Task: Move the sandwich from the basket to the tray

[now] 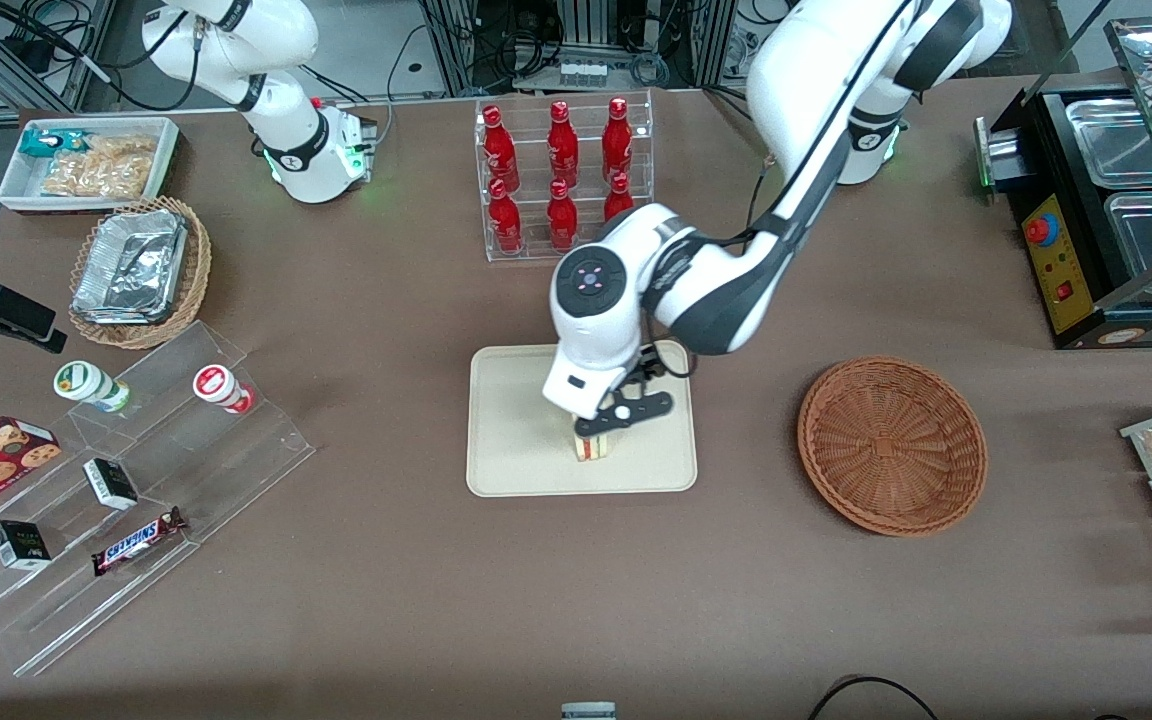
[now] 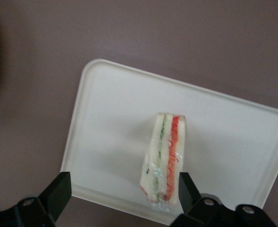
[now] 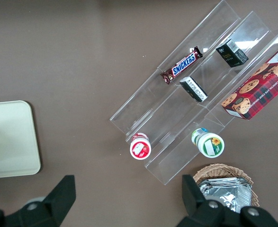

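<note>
The sandwich (image 1: 593,447) stands on its edge on the tray (image 1: 516,440), around the tray's middle, striped filling (green and red) showing along its cut side. The claw (image 1: 608,428) hangs right above it, fingers (image 2: 58,191) spread wide, both fingers well above the bread, so nothing is gripped. The tray lies at the middle of the brown surface (image 1: 416,600). The basket (image 1: 892,445) sits near it toward the working arm's end, with nothing in it. Farther from the camera stands a clear rack of red bottles (image 1: 562,160).
</note>
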Robot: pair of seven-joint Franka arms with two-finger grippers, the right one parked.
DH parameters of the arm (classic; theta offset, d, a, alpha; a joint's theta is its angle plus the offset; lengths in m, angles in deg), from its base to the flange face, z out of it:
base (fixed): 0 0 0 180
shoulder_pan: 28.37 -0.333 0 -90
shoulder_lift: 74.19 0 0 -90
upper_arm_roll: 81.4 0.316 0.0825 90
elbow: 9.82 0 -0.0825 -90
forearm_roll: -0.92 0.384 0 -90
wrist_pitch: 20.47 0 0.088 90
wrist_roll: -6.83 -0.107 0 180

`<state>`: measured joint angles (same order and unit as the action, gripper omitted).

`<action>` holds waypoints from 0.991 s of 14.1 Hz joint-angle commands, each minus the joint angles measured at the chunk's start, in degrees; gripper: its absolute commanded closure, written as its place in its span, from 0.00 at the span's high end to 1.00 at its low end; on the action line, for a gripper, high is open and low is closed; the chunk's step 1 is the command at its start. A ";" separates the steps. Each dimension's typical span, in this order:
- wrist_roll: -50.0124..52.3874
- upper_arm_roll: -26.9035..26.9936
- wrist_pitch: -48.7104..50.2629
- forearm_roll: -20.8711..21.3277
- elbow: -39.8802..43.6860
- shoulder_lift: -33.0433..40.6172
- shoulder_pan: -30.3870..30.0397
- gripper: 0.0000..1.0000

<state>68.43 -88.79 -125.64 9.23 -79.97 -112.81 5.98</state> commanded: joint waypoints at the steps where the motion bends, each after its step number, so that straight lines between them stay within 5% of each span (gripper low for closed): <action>1: 0.89 1.50 2.16 -0.93 -5.42 4.95 -1.73 1.00; 14: -24.59 1.41 3.39 -1.54 -26.87 24.46 -18.87 1.00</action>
<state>47.27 -87.01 -122.45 8.53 -100.88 -94.26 -11.37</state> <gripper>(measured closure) 0.000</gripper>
